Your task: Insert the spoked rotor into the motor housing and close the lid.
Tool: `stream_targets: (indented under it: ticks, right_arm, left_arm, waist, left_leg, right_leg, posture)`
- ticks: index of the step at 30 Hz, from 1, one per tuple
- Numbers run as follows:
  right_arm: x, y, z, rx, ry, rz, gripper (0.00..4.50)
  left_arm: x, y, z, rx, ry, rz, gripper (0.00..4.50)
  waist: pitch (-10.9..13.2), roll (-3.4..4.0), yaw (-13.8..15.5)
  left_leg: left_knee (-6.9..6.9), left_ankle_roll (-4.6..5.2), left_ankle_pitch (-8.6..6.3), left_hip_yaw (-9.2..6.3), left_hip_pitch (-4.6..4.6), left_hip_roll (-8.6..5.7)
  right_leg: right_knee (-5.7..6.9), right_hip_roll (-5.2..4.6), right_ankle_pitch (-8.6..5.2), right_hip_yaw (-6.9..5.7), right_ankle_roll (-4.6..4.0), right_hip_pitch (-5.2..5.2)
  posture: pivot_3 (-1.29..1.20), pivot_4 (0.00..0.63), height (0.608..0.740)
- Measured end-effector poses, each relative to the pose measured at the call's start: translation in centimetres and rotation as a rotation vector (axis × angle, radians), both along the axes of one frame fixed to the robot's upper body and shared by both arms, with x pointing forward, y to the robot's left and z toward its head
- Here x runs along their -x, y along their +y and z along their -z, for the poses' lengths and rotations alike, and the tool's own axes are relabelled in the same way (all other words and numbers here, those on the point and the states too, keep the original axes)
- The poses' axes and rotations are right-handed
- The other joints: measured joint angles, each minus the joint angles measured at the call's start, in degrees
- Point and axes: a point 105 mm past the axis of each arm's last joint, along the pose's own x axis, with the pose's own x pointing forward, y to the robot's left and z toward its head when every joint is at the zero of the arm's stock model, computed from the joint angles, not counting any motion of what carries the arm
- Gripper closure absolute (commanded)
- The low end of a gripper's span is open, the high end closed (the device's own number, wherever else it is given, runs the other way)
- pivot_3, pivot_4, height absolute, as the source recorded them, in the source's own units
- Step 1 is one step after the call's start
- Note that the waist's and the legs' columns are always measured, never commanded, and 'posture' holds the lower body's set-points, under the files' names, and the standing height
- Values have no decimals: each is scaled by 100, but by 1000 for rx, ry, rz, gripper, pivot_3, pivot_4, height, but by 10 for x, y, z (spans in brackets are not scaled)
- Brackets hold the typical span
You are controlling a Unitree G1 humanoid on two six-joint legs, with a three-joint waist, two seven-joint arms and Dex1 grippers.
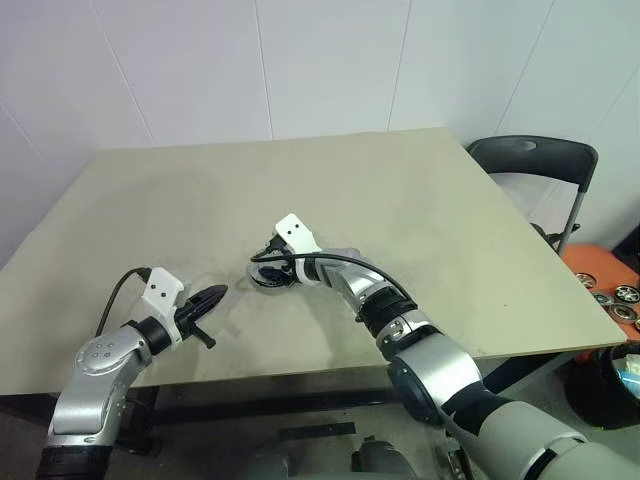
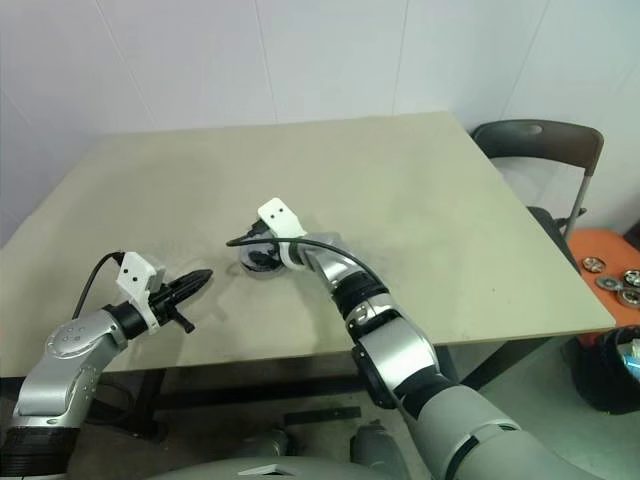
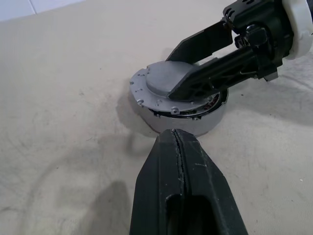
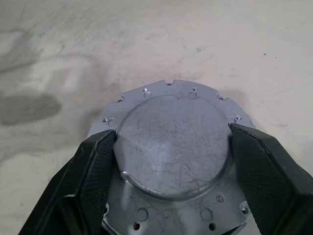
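The lid (image 4: 173, 117), a flat silver-white disc with a raised round middle, lies tilted on top of the motor housing (image 3: 195, 122), a short silver cylinder near the table's middle. My right gripper (image 4: 172, 132) is shut on the lid, one black finger on each side of the raised middle. A strip of copper windings shows under the lifted edge of the lid in the left wrist view. The spoked rotor is hidden. To the left of the housing and a short way from it, my left gripper (image 1: 215, 295) is shut and empty, pointing toward the housing.
The beige table (image 1: 420, 200) is bare around the housing. A dark chair (image 1: 535, 160) stands past the table's right edge. On the floor at the right, an orange tray (image 1: 600, 275) holds several small wheels.
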Motion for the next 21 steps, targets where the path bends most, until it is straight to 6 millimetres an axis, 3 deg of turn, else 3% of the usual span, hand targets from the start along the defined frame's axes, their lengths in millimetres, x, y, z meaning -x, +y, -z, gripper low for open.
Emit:
stream_targets:
  ticks: [21]
  right_arm:
    - [6, -1, -1, 50, -53, -93, 1226]
  left_arm:
    - [5, -9, -25, 19, -40, 8, 4500]
  waist:
    - [5, 2, -10]
  left_leg:
    - [3, 0, 0, -1, -6, 2]
  right_leg:
    - [3, 4, 1, -1, 1, -4]
  posture:
    - [0, 0, 740]
